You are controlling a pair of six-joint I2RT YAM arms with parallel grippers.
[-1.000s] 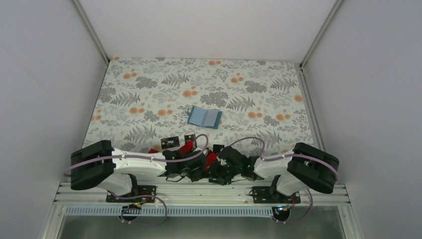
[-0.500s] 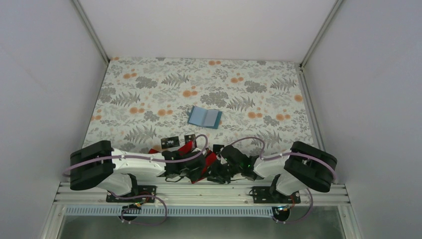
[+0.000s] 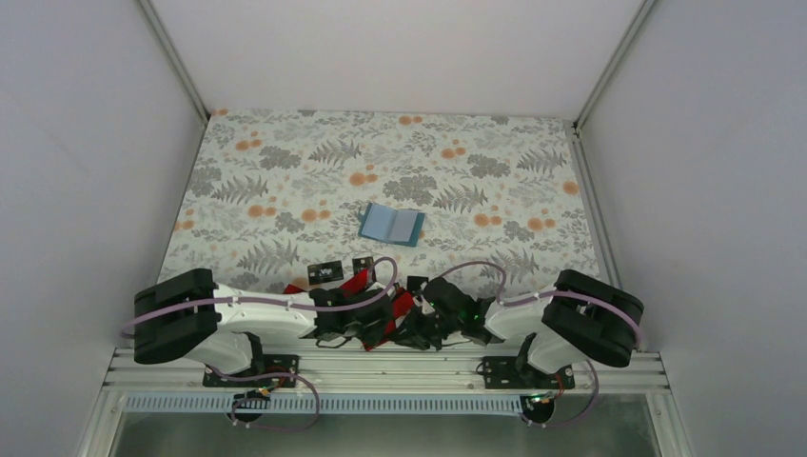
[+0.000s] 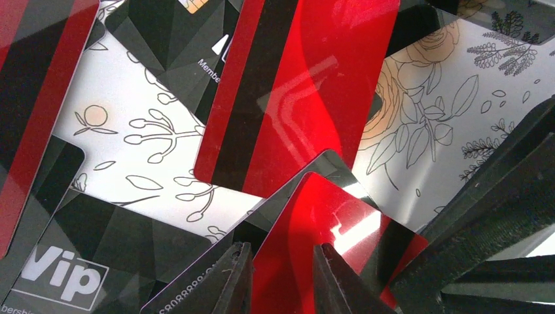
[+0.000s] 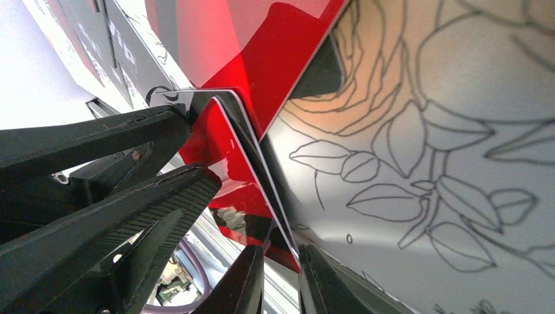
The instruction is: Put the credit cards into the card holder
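right arm (image 3: 571, 319) has edged inward a touch; cards (image 3: 328, 272) unmoved, heaped at near edge of floral table (image 3: 285, 162). teal holder (image 3: 391, 224) lies open mid-table, well apart from them. left claw (image 4: 281, 278) narrow, over a red card (image 4: 307, 216). right claw (image 5: 281, 284) narrow, astride a card edge; cannot tell if it grips.

Soft, even white light filled the overhead view, with faint shadows. Glare streaked the glossy red card (image 4: 294, 229) at lower centre; the right wrist view's upper left washed out.
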